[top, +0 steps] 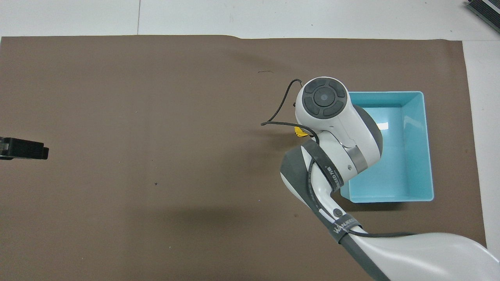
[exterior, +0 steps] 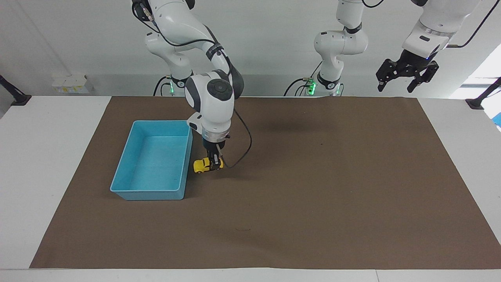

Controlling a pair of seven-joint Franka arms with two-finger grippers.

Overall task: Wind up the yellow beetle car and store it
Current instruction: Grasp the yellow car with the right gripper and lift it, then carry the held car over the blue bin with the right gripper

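The yellow beetle car (exterior: 204,165) is a tiny bright yellow toy with dark windows. My right gripper (exterior: 215,161) is shut on the yellow beetle car and holds it a little above the brown mat, just beside the blue bin's wall. In the overhead view only a yellow sliver of the car (top: 299,133) shows under the right arm's wrist. My left gripper (exterior: 406,76) hangs open and empty high over the left arm's end of the table, where the arm waits; its tip shows in the overhead view (top: 24,148).
An open, empty light blue bin (exterior: 118,187) stands on the brown mat (exterior: 313,188) toward the right arm's end; it also shows in the overhead view (top: 428,156). A black cable loops from the right wrist beside the car.
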